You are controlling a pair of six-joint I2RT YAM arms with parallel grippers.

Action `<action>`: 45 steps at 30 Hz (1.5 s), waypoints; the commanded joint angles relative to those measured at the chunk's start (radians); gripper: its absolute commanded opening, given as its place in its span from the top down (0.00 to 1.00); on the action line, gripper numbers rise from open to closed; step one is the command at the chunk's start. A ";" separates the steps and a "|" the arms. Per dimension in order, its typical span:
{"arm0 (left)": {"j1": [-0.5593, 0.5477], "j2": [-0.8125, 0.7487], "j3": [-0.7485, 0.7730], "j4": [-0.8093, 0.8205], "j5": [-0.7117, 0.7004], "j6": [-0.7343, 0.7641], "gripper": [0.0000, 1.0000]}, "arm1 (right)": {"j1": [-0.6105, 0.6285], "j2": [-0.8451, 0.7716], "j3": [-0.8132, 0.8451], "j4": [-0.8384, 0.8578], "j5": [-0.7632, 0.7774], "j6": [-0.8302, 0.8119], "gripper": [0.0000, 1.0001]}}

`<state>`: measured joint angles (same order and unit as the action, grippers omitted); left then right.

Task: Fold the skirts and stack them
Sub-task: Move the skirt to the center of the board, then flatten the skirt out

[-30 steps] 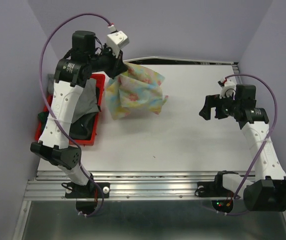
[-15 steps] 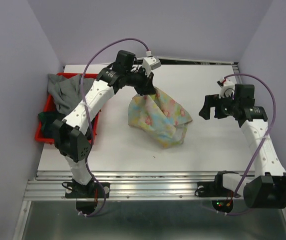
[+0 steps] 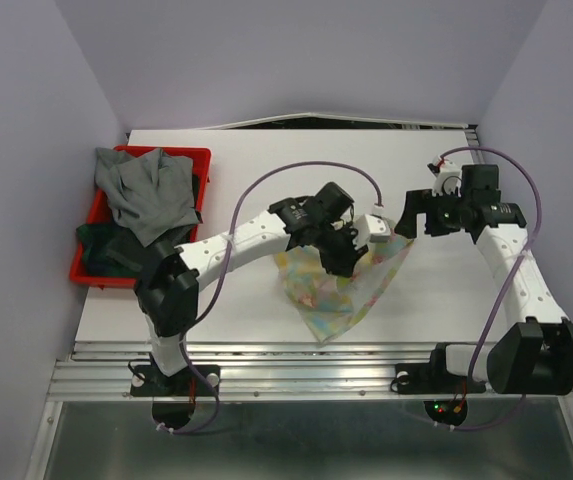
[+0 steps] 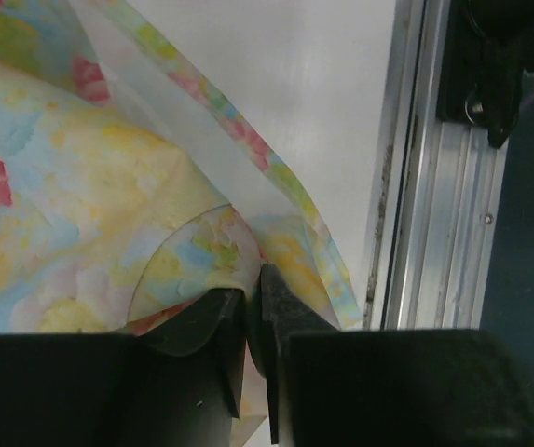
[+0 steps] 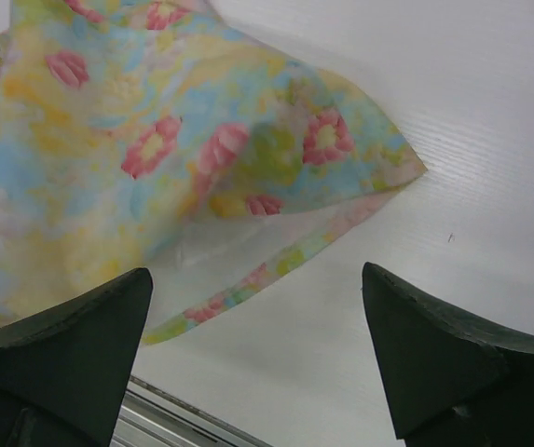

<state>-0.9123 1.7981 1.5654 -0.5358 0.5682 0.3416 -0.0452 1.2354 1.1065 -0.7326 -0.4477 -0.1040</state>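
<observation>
We see the floral skirt (image 3: 331,290) as a thin, crumpled cloth in pale yellow and blue with pink flowers, its hem turned up so the paler inside shows (clearest from the right wrist (image 5: 155,140)). It lies on the white table (image 3: 266,170), right of centre and towards the near edge, with one corner pointing at the right gripper (image 3: 416,215), whose fingers stand spread wide with nothing between them. The left gripper (image 4: 253,298) is well above the table with its fingers almost together, only a slit between them and cloth at the tips. We cannot tell whether it grips that cloth. A grey skirt (image 3: 146,190) is heaped over darker ones in the red bin (image 3: 81,262) at the left. A second ago the floral skirt hung in the air beside the bin. Since then the left arm has swung it rightwards and down onto the table, and the right gripper has barely moved.
</observation>
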 commanded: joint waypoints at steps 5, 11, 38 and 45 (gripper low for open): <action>-0.051 -0.133 -0.120 -0.062 -0.154 0.102 0.26 | -0.001 0.093 0.092 0.029 -0.088 -0.029 0.05; 0.090 -0.350 -0.176 0.006 -0.078 0.033 0.03 | 0.019 0.179 0.164 0.081 -0.131 -0.020 0.10; 0.553 -0.082 -0.427 0.255 -0.051 -0.316 0.23 | 0.412 1.015 0.861 0.182 0.063 -0.002 0.30; 0.559 -0.016 -0.398 0.276 0.002 -0.325 0.30 | 0.423 1.082 0.885 0.176 0.060 -0.028 0.32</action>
<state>-0.3580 1.7870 1.1229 -0.2939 0.5159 0.0269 0.3698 2.3127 1.9484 -0.5686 -0.3981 -0.1051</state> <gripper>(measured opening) 0.709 0.681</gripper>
